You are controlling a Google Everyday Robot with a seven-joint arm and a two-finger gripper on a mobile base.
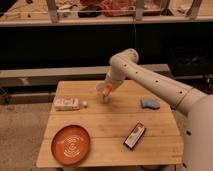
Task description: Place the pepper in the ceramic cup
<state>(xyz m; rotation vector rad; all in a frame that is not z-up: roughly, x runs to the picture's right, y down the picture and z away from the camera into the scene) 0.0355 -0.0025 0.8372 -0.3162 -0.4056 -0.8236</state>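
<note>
A small pale ceramic cup [102,95] stands upright on the wooden table [110,125], near its far edge at the middle. My white arm reaches in from the right, and my gripper [107,90] hangs just over the cup's right rim. It is part open at an orange pepper [107,92], which sits at the cup's mouth, partly hidden by the gripper. I cannot tell whether the pepper touches the cup.
A white bottle [67,104] lies on its side left of the cup. An orange plate [71,144] is at the front left. A dark snack packet [135,135] lies at the front right, and a blue object [149,103] at the right. A dark shelf runs behind the table.
</note>
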